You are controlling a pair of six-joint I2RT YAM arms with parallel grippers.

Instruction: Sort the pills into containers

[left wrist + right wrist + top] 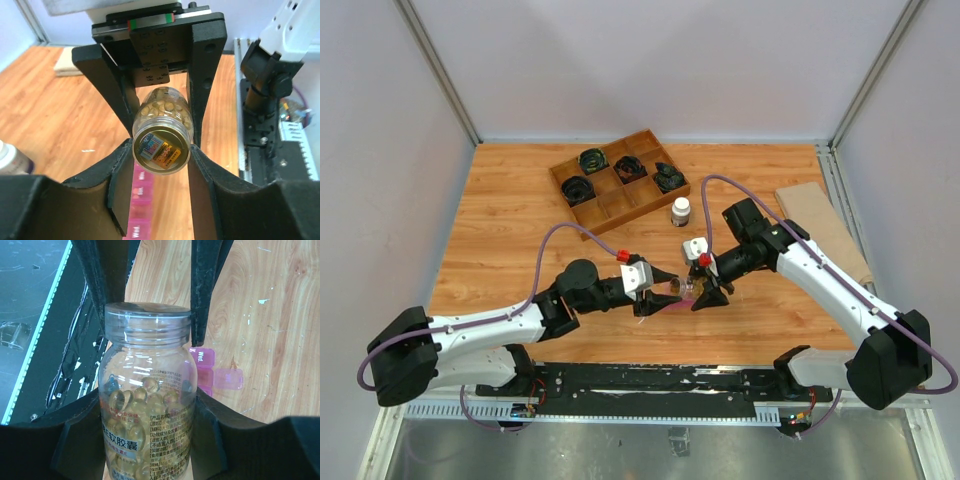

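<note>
Status: jar point(145, 370) holds pills point(162, 105), hangs above containers point(137, 200). Grip: right end effector point(147, 410) clamps jar body; left end effector point(161, 150) closed on lid point(147, 315). Risk: lid releases abruptly, jar tilts, pills scatter across tabletop point(520, 220) beside containers.

Tan-yellow pills point(135, 400) sat packed inside clear jar point(145, 340) clamped between right fingers point(75, 440); pink containers point(140, 210) strip lay flat on table point(60, 100) just below left fingers point(117, 195).

Left arm point(485, 325), right arm point(825, 275): white links, black joints and bases, one purple cable point(570, 225) each. Red tab point(622, 255) at each wrist. Fingers point(115, 200) matt black, angular; black plate point(152, 50), upper centre, shows screw holes.
</note>
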